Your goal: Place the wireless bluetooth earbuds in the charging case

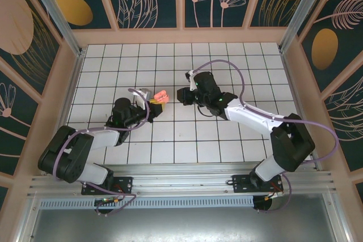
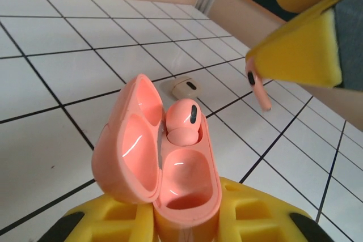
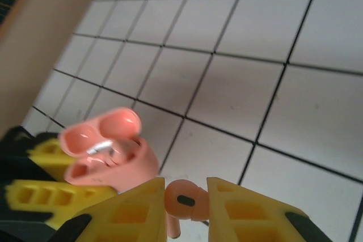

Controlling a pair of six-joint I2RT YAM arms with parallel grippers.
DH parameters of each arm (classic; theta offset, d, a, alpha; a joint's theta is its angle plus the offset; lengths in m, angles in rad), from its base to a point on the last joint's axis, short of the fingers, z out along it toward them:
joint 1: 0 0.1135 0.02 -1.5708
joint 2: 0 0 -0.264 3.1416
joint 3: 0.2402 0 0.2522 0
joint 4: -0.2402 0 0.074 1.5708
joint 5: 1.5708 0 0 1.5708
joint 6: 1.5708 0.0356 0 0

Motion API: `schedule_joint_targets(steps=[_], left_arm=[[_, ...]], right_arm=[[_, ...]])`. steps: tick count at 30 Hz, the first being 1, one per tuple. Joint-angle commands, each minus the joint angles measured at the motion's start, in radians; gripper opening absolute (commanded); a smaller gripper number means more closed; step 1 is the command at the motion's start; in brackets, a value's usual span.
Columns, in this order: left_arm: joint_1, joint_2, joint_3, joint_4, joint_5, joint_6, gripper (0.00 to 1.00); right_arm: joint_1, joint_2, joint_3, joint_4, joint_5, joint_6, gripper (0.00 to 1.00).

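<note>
Centrally above the white, black-gridded tile surface (image 1: 227,140), the left gripper (image 1: 153,102) is pressed together on the base of the small salmon-pink, pebble-shaped plastic charging case (image 2: 184,177), whose lid hangs open to the left in the left wrist view. Just to its right in the top view, the right gripper (image 1: 182,96) pinches one tiny pale pink hook-shaped earbud (image 3: 182,196), near the case but apart from it. The other pink earbud (image 2: 184,118) sits in one of the case's wells.
</note>
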Motion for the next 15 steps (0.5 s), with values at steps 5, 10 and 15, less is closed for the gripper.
schedule_joint_targets(steps=[5,10,15], left_arm=[[0.006,0.021,-0.012,0.159,0.048,0.002,0.22],[0.005,0.009,-0.007,0.167,0.077,0.03,0.22],[0.005,-0.008,-0.017,0.187,0.094,0.073,0.22]], right_arm=[[0.018,-0.074,-0.04,0.302,0.004,-0.037,0.2],[0.034,-0.097,-0.092,0.444,-0.025,-0.067,0.2],[0.08,-0.095,-0.121,0.52,-0.042,-0.134,0.21]])
